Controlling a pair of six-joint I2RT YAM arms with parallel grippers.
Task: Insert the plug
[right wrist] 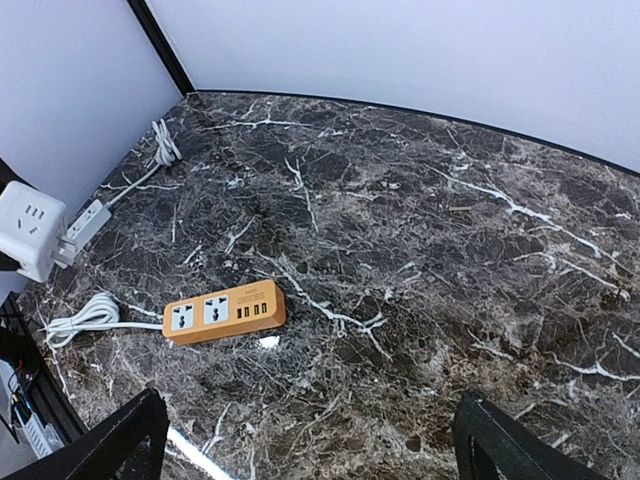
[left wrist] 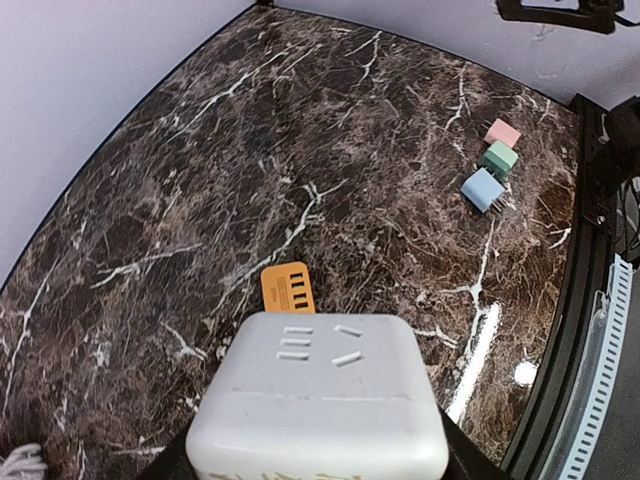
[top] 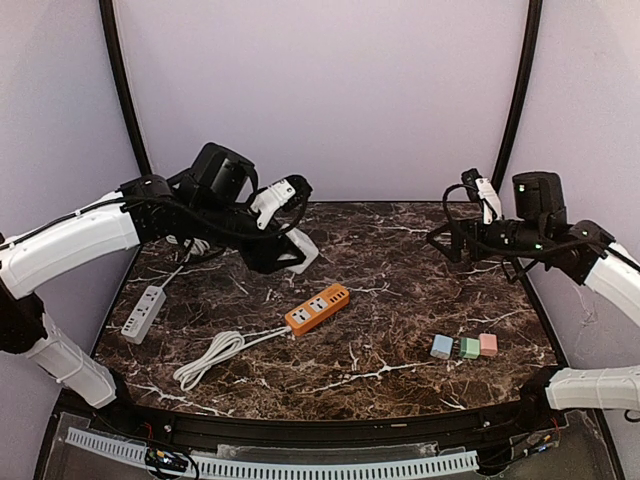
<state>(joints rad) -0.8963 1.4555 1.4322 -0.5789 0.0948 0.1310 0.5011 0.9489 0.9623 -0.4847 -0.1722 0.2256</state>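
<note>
Left tool [top: 285, 252] is clutching a white cube adapter [left wrist: 320, 400]; right tool [top: 447, 240] is hanging released. On the desk [top: 400, 250], the orange strip [top: 317, 308] is lying central, three plugs [top: 465, 346] at its four o'clock, white strip [top: 143, 312] at nine.

The white cube plug [left wrist: 318, 400] is aloft just left of centre. The orange strip [top: 317, 308] lies flat at centre, sockets up, its white cord [top: 215, 355] coiled near-left.

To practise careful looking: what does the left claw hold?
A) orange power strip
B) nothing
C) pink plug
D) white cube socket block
D: the left claw grips the white cube socket block in the air; the orange power strip and pink plug lie untouched.
</note>
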